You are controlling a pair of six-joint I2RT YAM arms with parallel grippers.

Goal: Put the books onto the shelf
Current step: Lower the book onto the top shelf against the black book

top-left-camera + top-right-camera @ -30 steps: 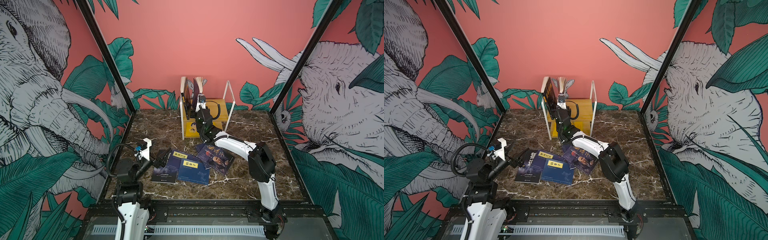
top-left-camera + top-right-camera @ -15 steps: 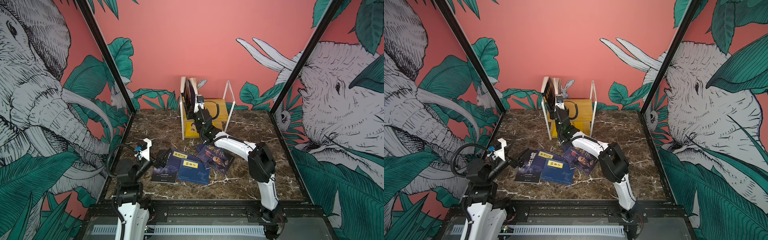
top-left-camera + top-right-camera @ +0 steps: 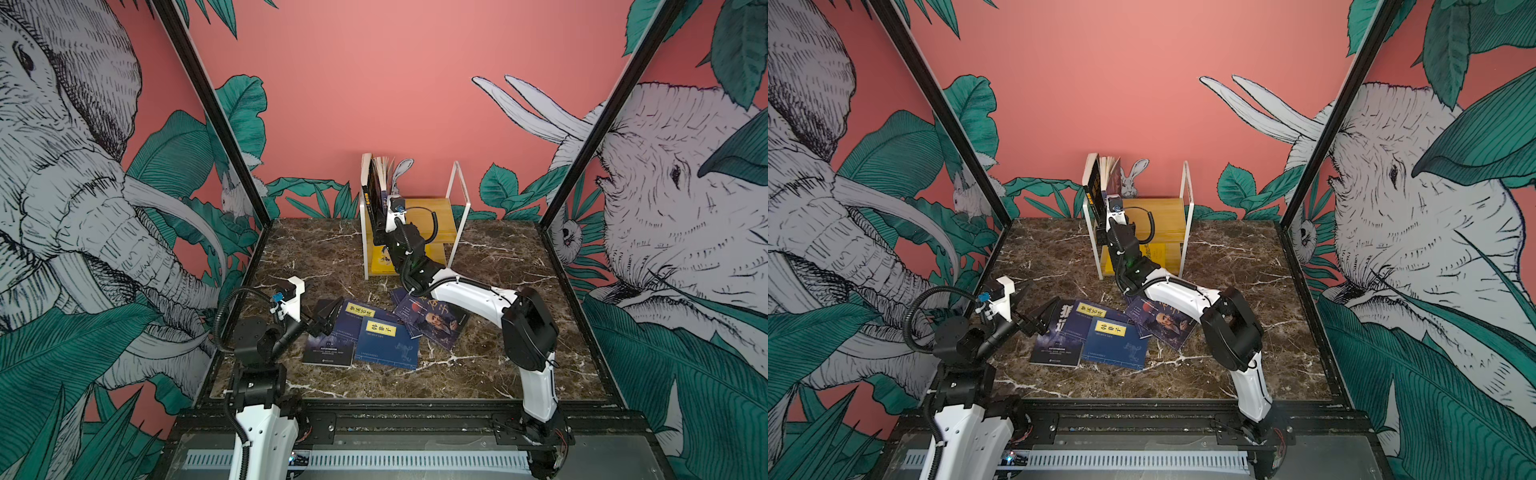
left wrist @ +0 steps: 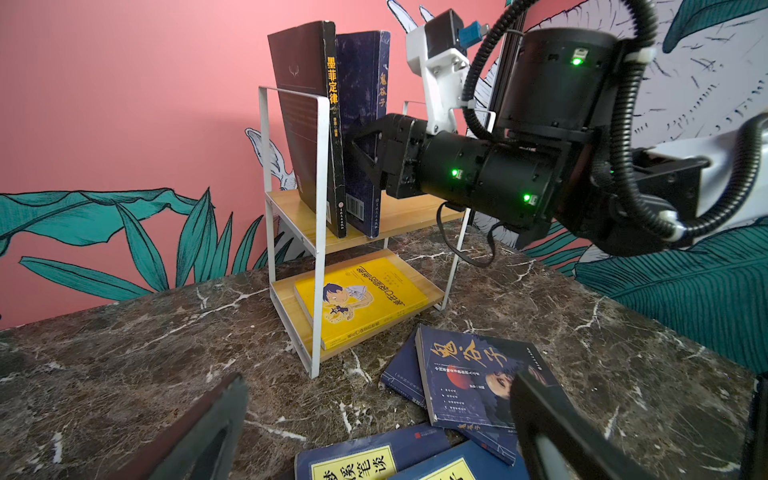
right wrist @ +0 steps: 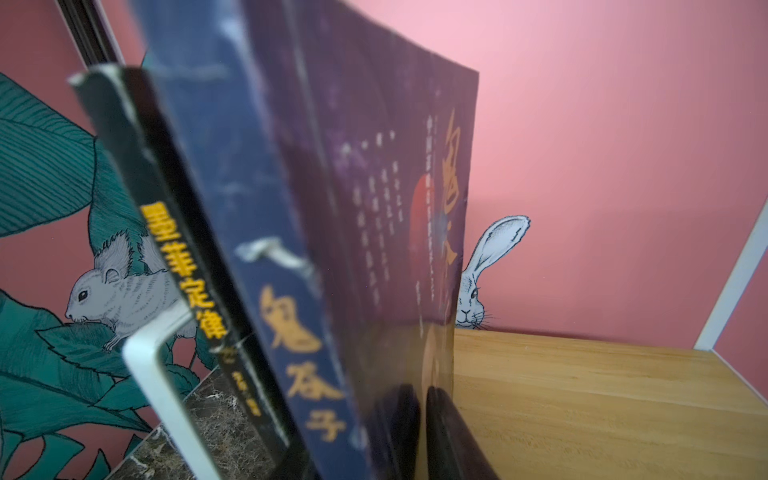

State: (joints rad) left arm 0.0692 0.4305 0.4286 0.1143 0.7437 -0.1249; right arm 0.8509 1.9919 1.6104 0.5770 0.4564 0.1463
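1. Standing on the upper board of the small two-tier shelf (image 4: 320,208) of light wooden boards in a thin white metal frame, a purple-blue paperback (image 4: 361,124) had its long axis upright and its spine facing the front. It leaned against a dark brown book with yellow spine lettering (image 4: 307,104) at the shelf's left end.
2. The right claw (image 5: 424,432) reached in from the front, low on that paperback. In the right wrist view a dark finger showed on each side of the cover's lower part, but I could not tell whether they pinched it or had gone slack.
3. The left claw (image 3: 328,316) was spread wide and empty, hovering just above the loose books on the dark marble worktop (image 3: 498,257).
4. Those books lay flat in an overlapping fan:
   - a black paperback (image 3: 330,345), nearest the left claw;
   - two navy paperbacks with yellow title labels (image 3: 388,340);
   - a purple-blue portrait paperback (image 3: 432,320), lying under the right arm's forearm.
5. Judging by this, the upright book looked placed, so the right claw needed only to let go and back straight out toward the front. The flat books lay directly ahead of and below the left claw, which made the left arm the nearer one for the next pick.
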